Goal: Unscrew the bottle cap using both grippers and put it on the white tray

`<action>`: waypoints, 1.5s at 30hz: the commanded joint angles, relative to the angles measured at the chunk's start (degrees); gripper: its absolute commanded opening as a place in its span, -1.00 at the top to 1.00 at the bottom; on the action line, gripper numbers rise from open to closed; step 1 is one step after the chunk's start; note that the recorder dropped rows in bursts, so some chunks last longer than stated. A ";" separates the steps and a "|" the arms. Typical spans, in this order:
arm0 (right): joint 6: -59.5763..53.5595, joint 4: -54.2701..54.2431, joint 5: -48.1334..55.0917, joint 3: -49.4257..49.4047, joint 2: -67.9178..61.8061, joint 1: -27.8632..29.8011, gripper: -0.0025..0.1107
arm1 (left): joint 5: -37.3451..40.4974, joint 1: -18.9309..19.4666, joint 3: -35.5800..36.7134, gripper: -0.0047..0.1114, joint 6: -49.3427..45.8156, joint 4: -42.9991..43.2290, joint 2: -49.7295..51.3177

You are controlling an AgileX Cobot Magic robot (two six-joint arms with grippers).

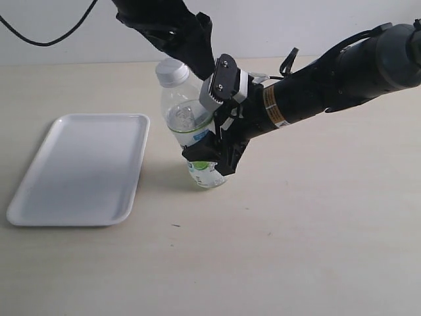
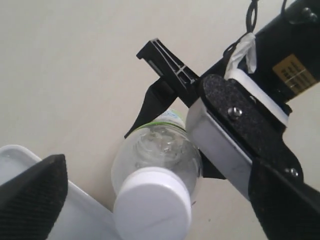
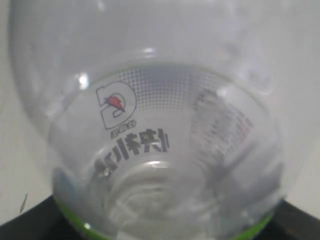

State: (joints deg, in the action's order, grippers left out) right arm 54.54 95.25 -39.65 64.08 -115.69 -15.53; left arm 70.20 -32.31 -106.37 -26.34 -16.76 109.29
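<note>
The clear bottle point(image 1: 187, 118) leans with its neck toward the tray, its base at or just over the table. My right gripper point(image 1: 212, 155) is shut on its lower, labelled half. The right wrist view is filled by the bottle point(image 3: 160, 150), with black fingers point(image 3: 30, 224) at its sides. The white bottle cap point(image 1: 172, 71) sits on the neck. My left gripper point(image 2: 157, 170) is open, with the cap point(image 2: 152, 205) between its spread fingers point(image 2: 35, 192) and touching neither. The white tray point(image 1: 79, 168) lies flat to the left of the bottle.
The right arm's white-grey block point(image 1: 220, 85) and thick black arm point(image 1: 329, 79) are close to the right of the bottle's shoulder. A corner of the tray point(image 2: 20, 155) lies to the left of the left gripper. A black cable point(image 1: 39, 36) hangs at the back left.
</note>
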 commanded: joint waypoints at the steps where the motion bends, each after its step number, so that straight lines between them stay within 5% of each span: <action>1: 0.12 1.28 0.79 -0.24 -0.17 0.21 0.96 | -0.24 -0.40 0.37 -0.68 -0.81 1.25 -2.32; 7: 1.02 1.28 0.77 -0.24 -0.17 0.21 0.96 | -0.24 0.34 2.33 -0.67 -2.23 0.87 -2.88; 12: 1.02 1.28 0.77 -0.24 -0.17 0.21 0.96 | -0.24 0.34 5.69 -0.47 -4.80 1.22 -2.88; 45: 1.16 1.28 0.77 -0.24 -0.17 0.21 0.96 | -0.24 0.34 3.57 -0.47 -4.04 5.64 -0.95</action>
State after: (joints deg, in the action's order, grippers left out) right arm 55.36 95.25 -39.55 64.08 -115.69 -15.53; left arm 70.10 -32.20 -102.39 -30.68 -11.37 108.49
